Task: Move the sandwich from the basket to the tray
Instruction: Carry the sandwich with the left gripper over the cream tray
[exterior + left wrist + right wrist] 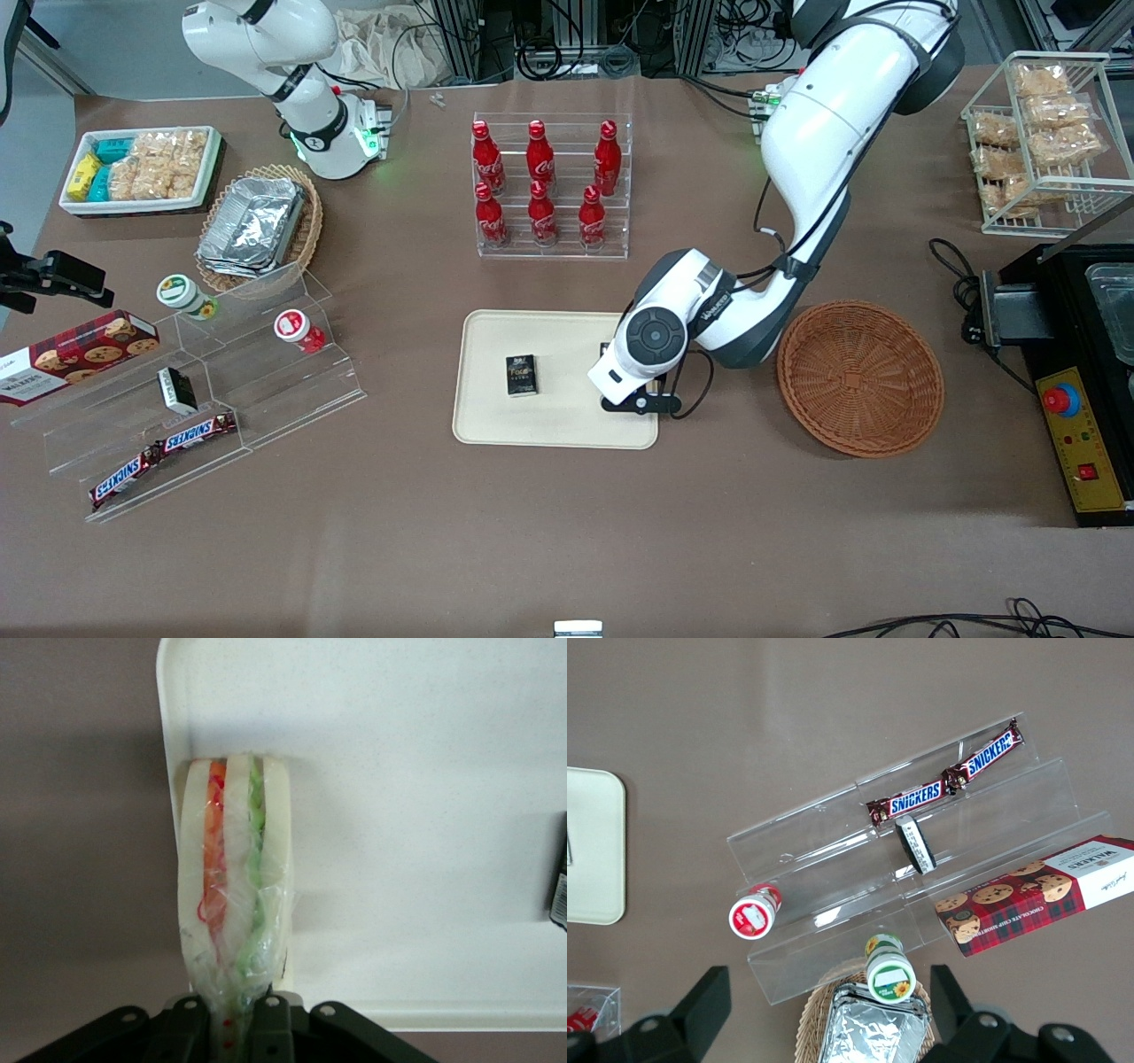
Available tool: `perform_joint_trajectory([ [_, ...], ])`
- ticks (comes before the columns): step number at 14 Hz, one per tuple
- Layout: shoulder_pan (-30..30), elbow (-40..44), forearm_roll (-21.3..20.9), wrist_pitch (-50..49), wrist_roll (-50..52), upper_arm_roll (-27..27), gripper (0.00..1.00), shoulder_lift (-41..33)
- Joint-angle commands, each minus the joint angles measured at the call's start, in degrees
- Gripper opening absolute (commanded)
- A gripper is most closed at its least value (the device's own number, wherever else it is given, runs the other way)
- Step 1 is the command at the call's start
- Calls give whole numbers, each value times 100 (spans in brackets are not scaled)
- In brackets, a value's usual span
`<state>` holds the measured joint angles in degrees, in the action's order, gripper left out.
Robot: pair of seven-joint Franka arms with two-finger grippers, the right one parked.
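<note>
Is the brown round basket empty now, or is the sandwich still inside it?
Empty. The basket shows only bare weave in the front view. The gripper is shut on the sandwich, over the tray at its edge nearest the basket.

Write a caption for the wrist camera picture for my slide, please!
End effector shut on the wrapped sandwich over the tray.

SNICKERS on two bars [946, 785]; WALKERS, seemingly, on red tartan cookie box [75, 353]; Coca-Cola script on red bottles [542, 182].
</note>
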<state>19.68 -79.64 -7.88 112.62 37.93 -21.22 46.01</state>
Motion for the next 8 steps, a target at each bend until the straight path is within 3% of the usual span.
perform_joint_trajectory([
  [1,115,221,-82,100,73,48,75,136],
  [2,124,195,-91,171,117,48,98,136],
  [8,-112,239,-73,14,135,57,99,-328],
])
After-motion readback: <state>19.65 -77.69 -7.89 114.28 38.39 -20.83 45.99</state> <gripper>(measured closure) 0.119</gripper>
